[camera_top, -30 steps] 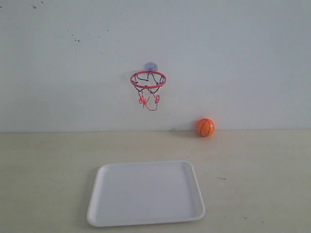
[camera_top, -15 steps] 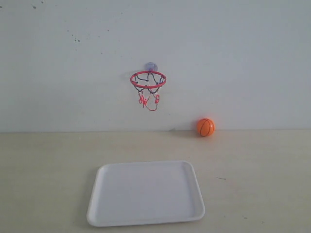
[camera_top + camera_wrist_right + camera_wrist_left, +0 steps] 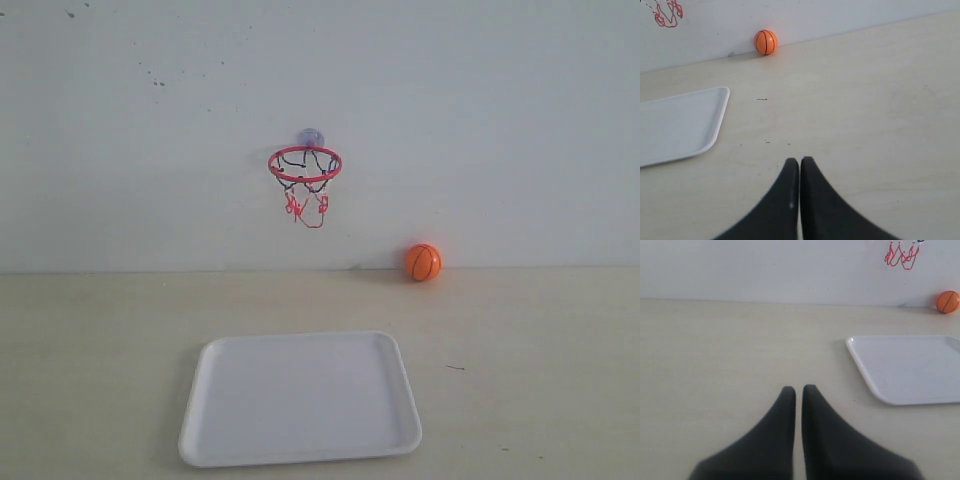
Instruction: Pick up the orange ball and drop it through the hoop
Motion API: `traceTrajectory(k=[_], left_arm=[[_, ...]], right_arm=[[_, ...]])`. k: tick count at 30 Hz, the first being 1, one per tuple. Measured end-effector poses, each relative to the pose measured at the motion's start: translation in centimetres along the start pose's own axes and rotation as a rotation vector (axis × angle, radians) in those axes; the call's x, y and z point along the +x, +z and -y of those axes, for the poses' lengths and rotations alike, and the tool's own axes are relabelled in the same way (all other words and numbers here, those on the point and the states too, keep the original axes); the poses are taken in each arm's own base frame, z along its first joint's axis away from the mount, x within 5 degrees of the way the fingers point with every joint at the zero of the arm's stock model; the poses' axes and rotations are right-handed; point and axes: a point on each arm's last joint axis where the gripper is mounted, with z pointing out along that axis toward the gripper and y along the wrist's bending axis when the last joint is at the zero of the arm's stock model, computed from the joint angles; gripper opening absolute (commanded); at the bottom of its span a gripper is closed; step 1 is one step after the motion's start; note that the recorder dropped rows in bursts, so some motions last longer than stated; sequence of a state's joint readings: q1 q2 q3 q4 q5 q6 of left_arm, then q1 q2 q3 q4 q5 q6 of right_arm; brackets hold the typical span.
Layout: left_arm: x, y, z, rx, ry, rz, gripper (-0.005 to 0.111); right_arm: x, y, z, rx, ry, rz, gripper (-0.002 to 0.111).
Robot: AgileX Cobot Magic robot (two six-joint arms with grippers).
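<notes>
The orange ball (image 3: pixel 423 262) rests on the table against the back wall, right of the hoop; it also shows in the right wrist view (image 3: pixel 765 42) and the left wrist view (image 3: pixel 947 301). The red hoop (image 3: pixel 305 165) hangs on the wall by its suction cup, net dangling below; only the net's lower strings (image 3: pixel 901 254) (image 3: pixel 668 14) reach the wrist views. My left gripper (image 3: pixel 798 389) is shut and empty over bare table. My right gripper (image 3: pixel 799 161) is shut and empty, well short of the ball. Neither arm appears in the exterior view.
A white tray (image 3: pixel 300 398) lies on the table in front of the hoop, also seen as the tray (image 3: pixel 905 367) in the left wrist view and the tray (image 3: pixel 677 122) in the right wrist view. A small dark mark (image 3: pixel 455 367) sits on the table right of the tray.
</notes>
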State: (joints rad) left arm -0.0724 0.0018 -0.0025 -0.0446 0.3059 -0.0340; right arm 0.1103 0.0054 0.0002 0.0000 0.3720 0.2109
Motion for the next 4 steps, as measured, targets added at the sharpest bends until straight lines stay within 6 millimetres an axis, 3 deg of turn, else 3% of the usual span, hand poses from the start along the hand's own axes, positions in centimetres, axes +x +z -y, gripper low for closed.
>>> traceTrajectory(k=[4], left_arm=[[0.0,0.0,0.0,0.0,0.0,0.0,0.004]], right_arm=[[0.0,0.0,0.0,0.0,0.0,0.0,0.0]])
